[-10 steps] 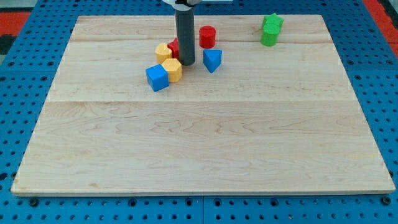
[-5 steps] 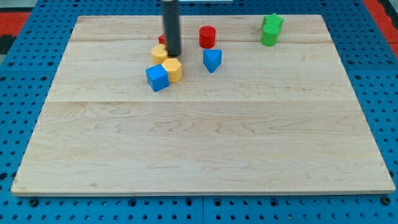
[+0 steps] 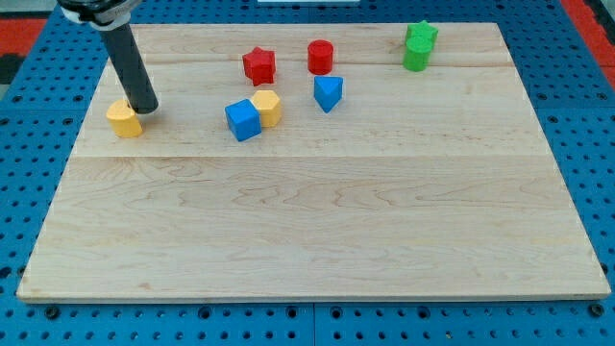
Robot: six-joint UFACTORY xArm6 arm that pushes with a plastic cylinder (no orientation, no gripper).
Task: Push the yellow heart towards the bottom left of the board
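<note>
The yellow heart lies near the board's left edge, in the upper half of the view. My tip stands just to its upper right, touching or nearly touching it. A second yellow block, a hexagon, sits near the top middle against a blue cube.
A red star, a red cylinder and a blue triangular block sit near the top middle. Two green blocks stand together at the top right. The wooden board rests on a blue pegboard.
The rod has swept from the top middle to the view's left, carrying the yellow heart away from the cluster to near the left edge. The red star is now uncovered.
</note>
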